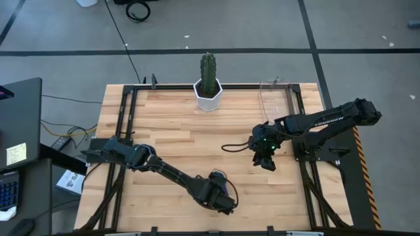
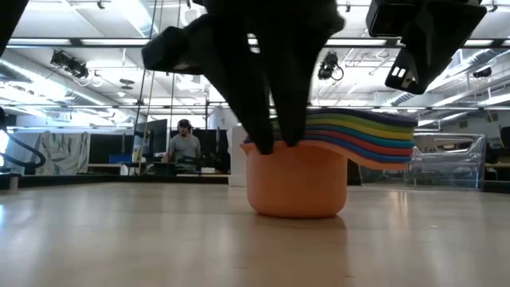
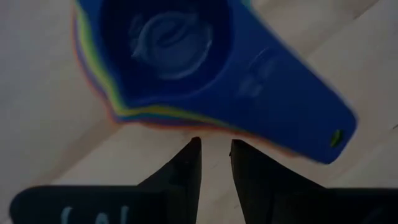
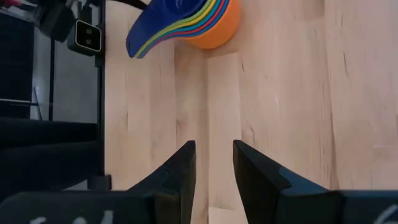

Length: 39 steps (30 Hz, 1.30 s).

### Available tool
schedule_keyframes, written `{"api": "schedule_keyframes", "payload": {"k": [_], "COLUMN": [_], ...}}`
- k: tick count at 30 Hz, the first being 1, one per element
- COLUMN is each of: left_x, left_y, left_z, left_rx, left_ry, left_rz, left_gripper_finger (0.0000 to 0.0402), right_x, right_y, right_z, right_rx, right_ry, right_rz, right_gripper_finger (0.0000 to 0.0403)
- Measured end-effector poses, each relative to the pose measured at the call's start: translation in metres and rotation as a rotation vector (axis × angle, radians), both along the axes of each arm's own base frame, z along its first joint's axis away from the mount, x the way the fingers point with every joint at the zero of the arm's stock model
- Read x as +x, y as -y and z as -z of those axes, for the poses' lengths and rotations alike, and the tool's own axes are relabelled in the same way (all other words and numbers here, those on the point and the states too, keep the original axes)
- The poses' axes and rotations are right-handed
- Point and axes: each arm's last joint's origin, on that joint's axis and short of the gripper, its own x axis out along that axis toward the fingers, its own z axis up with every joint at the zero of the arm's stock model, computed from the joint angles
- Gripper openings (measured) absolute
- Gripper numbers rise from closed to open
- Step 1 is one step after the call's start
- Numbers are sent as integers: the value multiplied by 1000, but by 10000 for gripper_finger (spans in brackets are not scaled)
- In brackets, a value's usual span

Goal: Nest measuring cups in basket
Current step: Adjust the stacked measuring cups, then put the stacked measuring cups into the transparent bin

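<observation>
Left jaws slightly apart, just above nested measuring cups (image 3: 186, 62), right jaws slightly apart, well away.

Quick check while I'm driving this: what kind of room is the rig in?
Likely a large robotics lab or workshop: strip-lit open ceiling, a person at benches far behind, and a monitor with cabling beside the wooden table.

The nested plastic measuring cups (image 2: 319, 159) show an orange round bowl at the bottom, with rainbow rims of red, yellow, green and purple above and a dark blue scoop (image 3: 205, 62) on top. The wooden slatted surface (image 4: 280, 93) is pale blond. Both grippers are black.
</observation>
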Motion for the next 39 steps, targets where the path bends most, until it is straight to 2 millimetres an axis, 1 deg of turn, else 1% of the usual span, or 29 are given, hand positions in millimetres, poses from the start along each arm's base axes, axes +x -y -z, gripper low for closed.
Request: {"api": "schedule_keyframes", "payload": {"k": [2,5,8,10,13,16,19,21,24,26,34,39], "left_x": [-3,-16,-33,-44,-61,-78,-94,-101,-104,-103,-91,-90], "left_y": [-1,1,5,8,12,16,22,24,27,23,6,4], "left_z": [-1,-8,-23,-38,-59,-79,-94,-100,-104,-106,-106,-106], "left_rx": [-10,9,33,46,89,159,246,286,338,359,386,384], "left_ry": [-36,-96,-126,-123,-80,3,71,106,127,117,-20,-45], "left_rz": [-3,-60,-124,-148,-188,-214,-190,-170,-92,-49,192,244], "left_gripper_finger": [91,91,91,91,91,91,91,91,91,91,91,91], "right_x": [0,1,4,6,9,12,12,11,11,12,12,12], "right_y": [-1,-1,-1,0,1,2,4,6,11,15,31,33], "right_z": [-1,-7,-15,-21,-33,-47,-61,-68,-76,-77,-77,-77], "right_rx": [-11,-24,-43,-72,-126,-194,-278,-332,-380,-390,-420,-426], "right_ry": [4,33,76,104,157,210,243,249,265,269,255,256], "right_rz": [-8,-32,-45,-44,-36,-42,-27,-24,-30,-24,18,18], "right_gripper_finger": [111,111,111,111,111,111,111,111,111,111,111,111]}}
